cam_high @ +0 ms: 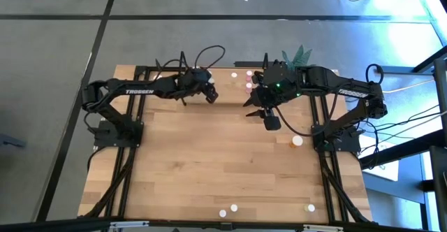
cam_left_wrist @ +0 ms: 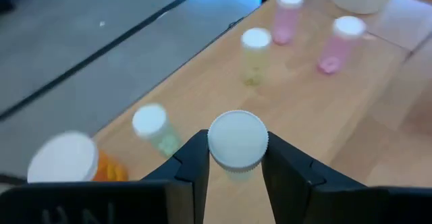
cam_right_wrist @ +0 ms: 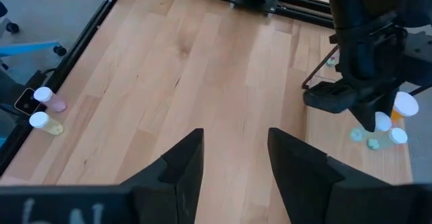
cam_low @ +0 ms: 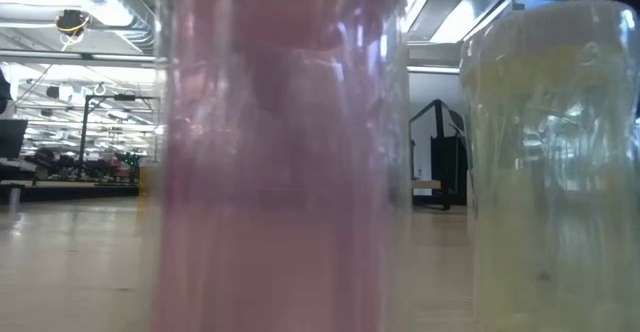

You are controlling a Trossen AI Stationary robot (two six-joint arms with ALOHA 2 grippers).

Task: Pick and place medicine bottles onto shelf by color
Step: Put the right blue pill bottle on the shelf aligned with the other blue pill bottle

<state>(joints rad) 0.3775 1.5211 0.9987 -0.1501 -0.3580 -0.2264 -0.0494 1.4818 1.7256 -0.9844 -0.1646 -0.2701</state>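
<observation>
Left gripper (cam_left_wrist: 236,158) up near far edge of table (cam_high: 209,162), fingers squeezed on white cap of small pale bottle (cam_left_wrist: 237,140). Green bottle (cam_left_wrist: 154,127) and orange bottle (cam_left_wrist: 71,159) just beside it. Farther along same edge: yellowish bottle (cam_left_wrist: 254,54), two pink bottles (cam_left_wrist: 287,15). Right gripper (cam_right_wrist: 233,158) hangs over middle of table, fingers apart, holding nothing. Two more bottles, pink one (cam_low: 280,152) and yellowish one (cam_low: 550,162), stand at near edge, close to low camera. Cannot make out shelf.
</observation>
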